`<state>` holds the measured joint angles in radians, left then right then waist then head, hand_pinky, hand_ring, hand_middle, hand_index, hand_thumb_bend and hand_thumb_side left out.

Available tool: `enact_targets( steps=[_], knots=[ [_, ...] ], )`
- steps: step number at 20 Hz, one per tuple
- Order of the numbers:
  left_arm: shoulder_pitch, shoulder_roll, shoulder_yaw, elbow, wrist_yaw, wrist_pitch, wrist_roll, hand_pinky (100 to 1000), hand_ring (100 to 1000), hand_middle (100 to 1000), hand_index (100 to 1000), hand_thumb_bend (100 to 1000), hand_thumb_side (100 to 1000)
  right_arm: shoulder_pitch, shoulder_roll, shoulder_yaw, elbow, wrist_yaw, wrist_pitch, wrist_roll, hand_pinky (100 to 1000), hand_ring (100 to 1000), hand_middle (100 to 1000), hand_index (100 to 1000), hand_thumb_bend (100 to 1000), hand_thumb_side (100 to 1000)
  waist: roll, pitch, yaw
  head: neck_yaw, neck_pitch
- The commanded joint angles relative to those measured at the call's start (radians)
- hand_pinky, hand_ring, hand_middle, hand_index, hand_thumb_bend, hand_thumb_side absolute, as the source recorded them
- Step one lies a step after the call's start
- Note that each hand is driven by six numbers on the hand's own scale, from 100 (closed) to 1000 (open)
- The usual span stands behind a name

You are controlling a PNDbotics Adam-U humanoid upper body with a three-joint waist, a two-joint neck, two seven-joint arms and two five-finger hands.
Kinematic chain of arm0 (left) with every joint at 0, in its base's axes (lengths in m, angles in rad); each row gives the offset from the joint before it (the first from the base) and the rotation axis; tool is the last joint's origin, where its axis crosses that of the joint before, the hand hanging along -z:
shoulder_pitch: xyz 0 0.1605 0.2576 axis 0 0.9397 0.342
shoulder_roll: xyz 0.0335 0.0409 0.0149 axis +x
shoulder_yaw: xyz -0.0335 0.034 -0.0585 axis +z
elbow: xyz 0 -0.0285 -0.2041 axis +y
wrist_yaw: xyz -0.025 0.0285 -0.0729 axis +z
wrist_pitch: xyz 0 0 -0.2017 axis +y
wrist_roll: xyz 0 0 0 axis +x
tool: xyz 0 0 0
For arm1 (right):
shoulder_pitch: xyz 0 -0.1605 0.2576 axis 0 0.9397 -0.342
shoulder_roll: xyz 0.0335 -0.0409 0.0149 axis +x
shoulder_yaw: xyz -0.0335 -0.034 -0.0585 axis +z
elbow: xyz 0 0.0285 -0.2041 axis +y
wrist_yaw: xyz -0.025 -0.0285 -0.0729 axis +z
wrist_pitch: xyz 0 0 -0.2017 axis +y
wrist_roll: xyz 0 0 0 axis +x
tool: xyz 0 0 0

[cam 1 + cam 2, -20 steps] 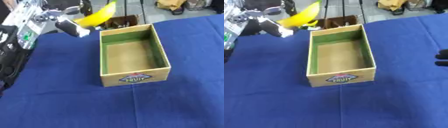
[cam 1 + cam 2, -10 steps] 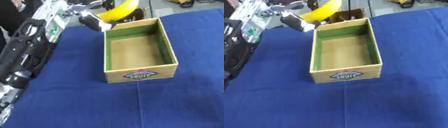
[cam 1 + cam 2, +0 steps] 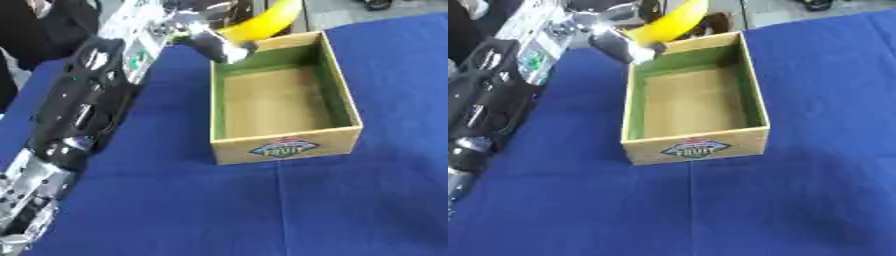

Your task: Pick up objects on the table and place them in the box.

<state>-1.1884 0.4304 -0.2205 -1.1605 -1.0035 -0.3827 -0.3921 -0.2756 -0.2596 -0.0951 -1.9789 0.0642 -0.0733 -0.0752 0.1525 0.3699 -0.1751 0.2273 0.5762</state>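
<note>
A yellow banana is held in my left hand, whose fingers are curled round it. The banana hangs above the far left corner of an open cardboard box with green inner walls and a fruit label on its front. The box inside looks empty. My left arm stretches up along the left side of the view. My right hand shows in neither view.
The box stands on a blue cloth-covered table. Beyond the table's far edge are a dark object and floor clutter.
My left hand has carried the banana rightward, from left of the box to above its far left corner. The camera has also shifted, so the whole picture has moved.
</note>
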Motion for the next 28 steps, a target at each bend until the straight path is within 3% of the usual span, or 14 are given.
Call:
enact_targets(
  steps=[1, 9, 22, 28],
  knots=[
    [-0.027, -0.004, 0.016, 0.015, -0.013, 0.000, 0.012, 334, 587, 511, 612, 100, 585, -0.018, -0.010, 0.003, -0.021, -0.007, -0.003, 0.006, 632, 678, 629, 826, 100, 1000, -0.004, -0.014, -0.009, 0.009, -0.018],
    [-0.025, -0.049, 0.013, 0.076, -0.057, -0.002, 0.016, 339, 588, 513, 613, 100, 589, -0.034, -0.007, 0.005, -0.021, -0.006, -0.005, 0.010, 633, 678, 629, 826, 100, 1000, 0.000, 0.007, -0.038, 0.017, -0.033],
    [0.001, -0.120, 0.014, 0.186, -0.257, -0.001, 0.056, 366, 601, 526, 624, 100, 594, -0.049, 0.003, 0.010, -0.021, -0.013, -0.008, 0.016, 633, 679, 629, 826, 100, 1000, -0.006, 0.022, -0.061, 0.036, -0.064],
    [0.007, -0.138, 0.020, 0.230, -0.322, 0.015, 0.014, 414, 636, 559, 659, 100, 618, -0.049, 0.005, 0.010, -0.021, -0.013, -0.006, 0.016, 634, 679, 629, 827, 100, 1000, -0.006, 0.025, -0.062, 0.039, -0.070]
  ],
)
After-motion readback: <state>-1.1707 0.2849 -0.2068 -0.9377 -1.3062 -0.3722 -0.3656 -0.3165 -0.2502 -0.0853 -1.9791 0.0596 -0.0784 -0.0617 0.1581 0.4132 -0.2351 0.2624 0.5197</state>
